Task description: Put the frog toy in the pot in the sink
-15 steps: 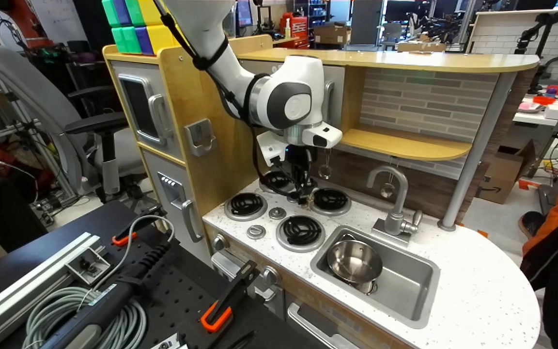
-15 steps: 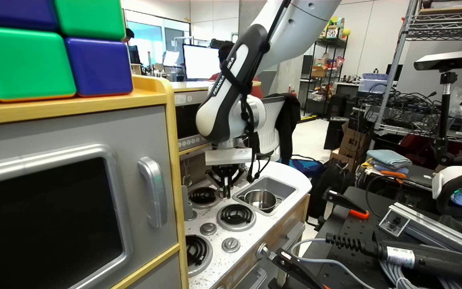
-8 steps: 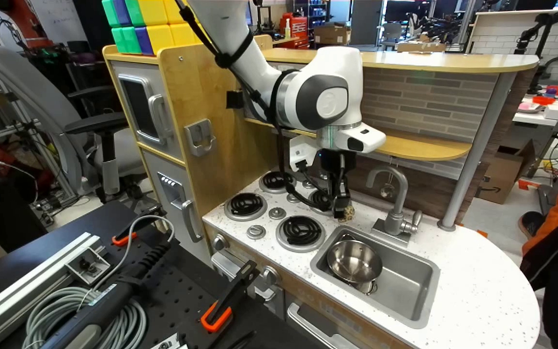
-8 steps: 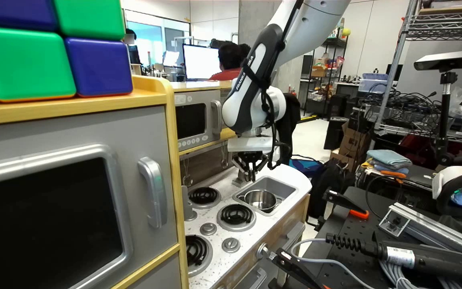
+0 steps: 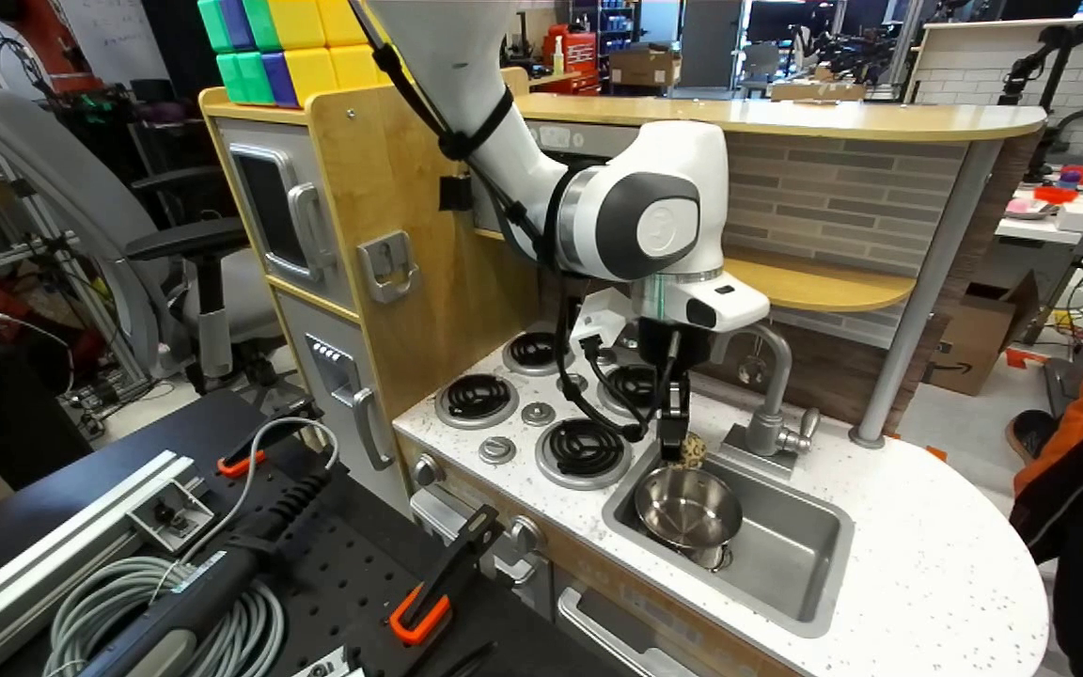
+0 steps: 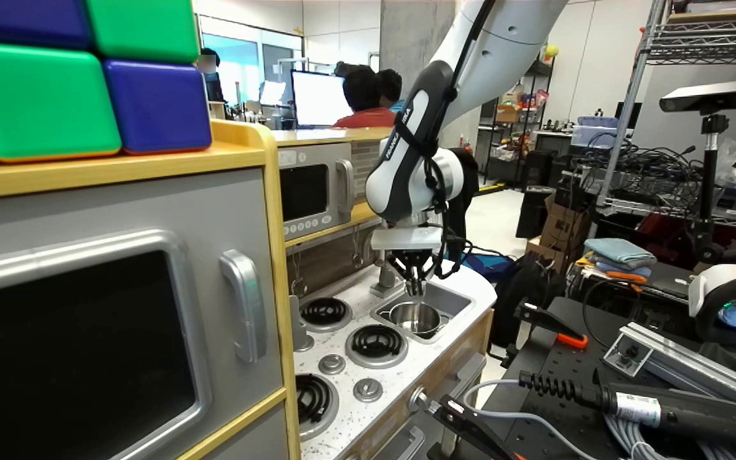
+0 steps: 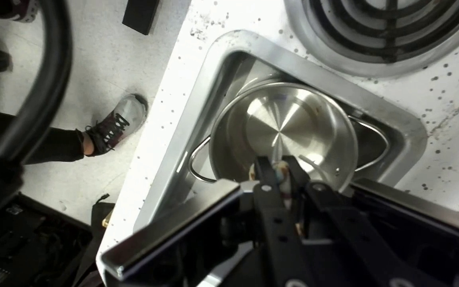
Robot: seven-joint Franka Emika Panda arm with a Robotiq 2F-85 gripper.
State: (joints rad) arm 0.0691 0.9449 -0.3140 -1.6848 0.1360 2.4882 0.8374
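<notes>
Frog toy (image 5: 693, 452) is right of centre in an exterior view, by the upper rim of the pot (image 5: 689, 515); contact cannot be confirmed. Gripper (image 7: 278, 162) is closed to a narrow gap with the toy pinched in it, lower centre of the wrist view. Pot stands in the left part of the sink (image 5: 797, 559); faucet (image 5: 767, 432) at its upper right, burner (image 5: 584, 448) left.

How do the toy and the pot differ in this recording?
The toy is speckled; the pot is plain, shiny silver. The toy is solid-looking and smaller; the pot is wide and open-topped. The toy is held in the gripper, while the pot sits in the sink.
</notes>
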